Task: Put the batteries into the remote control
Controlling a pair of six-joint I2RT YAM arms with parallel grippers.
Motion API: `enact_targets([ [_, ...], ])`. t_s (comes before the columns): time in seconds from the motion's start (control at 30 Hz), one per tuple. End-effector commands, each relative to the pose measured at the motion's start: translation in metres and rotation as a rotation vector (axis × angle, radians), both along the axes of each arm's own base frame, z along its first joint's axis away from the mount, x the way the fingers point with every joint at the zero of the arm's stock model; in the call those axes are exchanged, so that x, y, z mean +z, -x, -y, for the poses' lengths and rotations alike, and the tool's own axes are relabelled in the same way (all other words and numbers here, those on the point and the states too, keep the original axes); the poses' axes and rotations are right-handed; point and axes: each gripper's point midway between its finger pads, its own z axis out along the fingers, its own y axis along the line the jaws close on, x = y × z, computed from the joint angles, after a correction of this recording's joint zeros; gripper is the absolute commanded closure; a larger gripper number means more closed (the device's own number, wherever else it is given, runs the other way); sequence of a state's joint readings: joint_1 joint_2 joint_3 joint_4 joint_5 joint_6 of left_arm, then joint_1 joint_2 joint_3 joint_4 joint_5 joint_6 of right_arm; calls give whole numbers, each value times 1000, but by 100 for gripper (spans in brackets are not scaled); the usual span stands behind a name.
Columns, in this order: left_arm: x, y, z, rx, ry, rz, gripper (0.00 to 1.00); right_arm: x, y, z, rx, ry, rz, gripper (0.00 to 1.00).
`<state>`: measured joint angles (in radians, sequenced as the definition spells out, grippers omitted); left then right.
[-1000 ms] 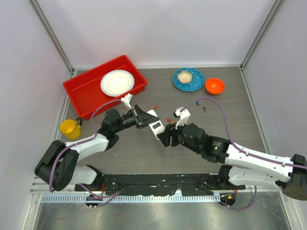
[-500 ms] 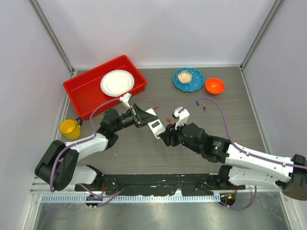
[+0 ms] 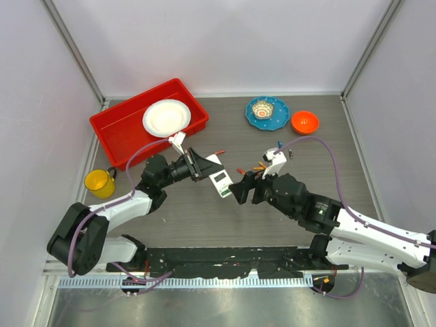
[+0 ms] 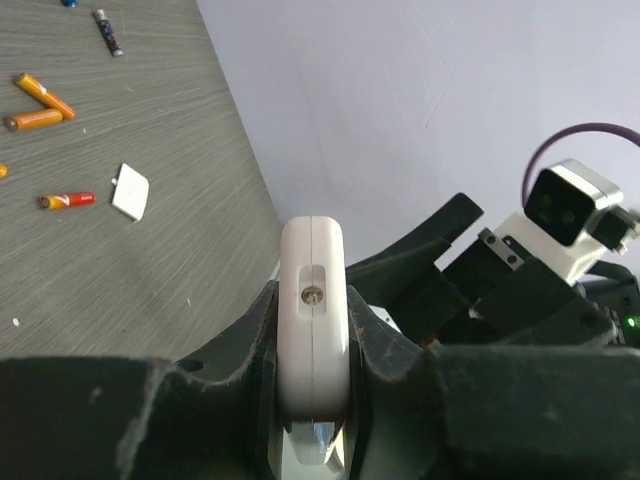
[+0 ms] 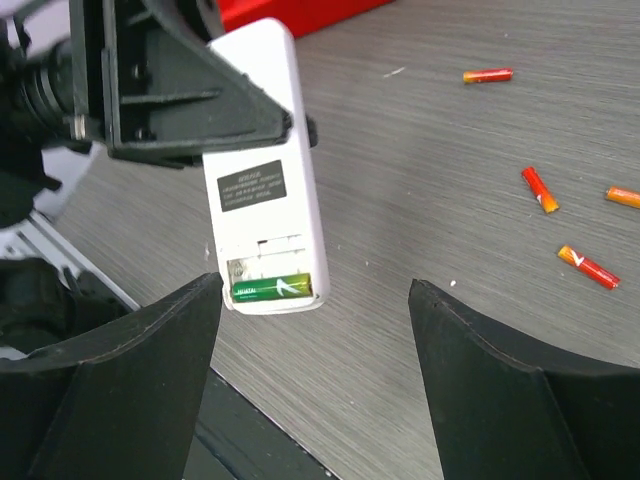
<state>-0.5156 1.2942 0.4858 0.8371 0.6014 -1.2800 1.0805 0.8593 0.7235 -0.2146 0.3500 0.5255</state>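
Partly done with the battery loading, judging from the open compartment. Grips the remote control (image 5: pixel 262 170) above the middle of the grey wood-grain worktop (image 3: pixel 204 218), with the left fingers (image 4: pixel 235 350) clenched on either side of its upper end and the white back turned toward the right wrist camera. Shows 1 green battery (image 5: pixel 272 288) already seated crosswise at the open lower end of the handset; above it, white ribbed moulding, seemingly a second, unfilled slot, though hard to tell. Hovers the right fingers (image 5: pixel 130 380) released and holding nothing, spread wide either side of that open end, near but not touching. Leaves, by this reading, at least 1 more cell to fetch and seat, then the small white cover (image 4: pixel 130 191), lying flat on the worktop, to refit.

Scatters the spare batteries (image 5: pixel 540 190) beyond the remote: thin smooth cylinders, mostly red-orange with glossy wrappers, plus 1 dark one (image 4: pixel 108 32) farther off. Presents the handset as a slim, round-cornered slab of smooth white plastic with a dark printed label on the back. Matte black, blocky, wedge-shaped fingers on both arms. Farther back: a glossy red tray (image 3: pixel 112 133) carrying a white plate (image 3: pixel 166 117); beside the tray, a yellow cup (image 3: pixel 100 182), a blue dish (image 3: pixel 281 114), an orange bowl (image 3: pixel 304 122).
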Motion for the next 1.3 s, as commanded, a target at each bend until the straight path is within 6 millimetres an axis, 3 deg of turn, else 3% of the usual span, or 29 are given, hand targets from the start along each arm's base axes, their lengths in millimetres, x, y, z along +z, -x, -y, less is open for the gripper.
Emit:
enact_targets([
  [0.0,22,2,-6,28,37,105,100,8,-4,6,-71,-183,-61,19],
  [0.03,25,2,-7,29,53,115,100,12,-6,4,-64,-232,-65,20],
  [0.1,26,4,-7,26,69,112,100,0,-1,-2,-31,-272,-128,19],
  [0.33,37,16,-4,-46,139,124,100,12,1,-20,95,-401,-136,22],
  [0.47,38,19,-5,-54,144,123,100,4,6,-27,149,-385,-151,28],
  [0.63,39,22,-5,-63,145,127,100,10,7,-32,188,-448,-139,36],
  [0.9,40,22,-4,-67,146,127,100,5,12,-39,240,-498,-157,66],
  [0.93,38,21,-4,-65,145,126,100,10,12,-40,251,-525,-142,75],
  [1.0,33,21,-4,-60,141,112,100,4,15,-41,261,-532,-158,85],
  [1.03,32,21,-4,-58,142,107,98,4,14,-42,261,-537,-160,93],
  [1.1,29,19,-5,-42,147,100,86,3,14,-43,265,-537,-168,98],
  [1.2,31,16,-7,-12,167,100,73,3,13,-45,264,-550,-171,99],
  [1.27,32,15,-7,-5,173,105,70,5,12,-46,264,-563,-170,99],
])
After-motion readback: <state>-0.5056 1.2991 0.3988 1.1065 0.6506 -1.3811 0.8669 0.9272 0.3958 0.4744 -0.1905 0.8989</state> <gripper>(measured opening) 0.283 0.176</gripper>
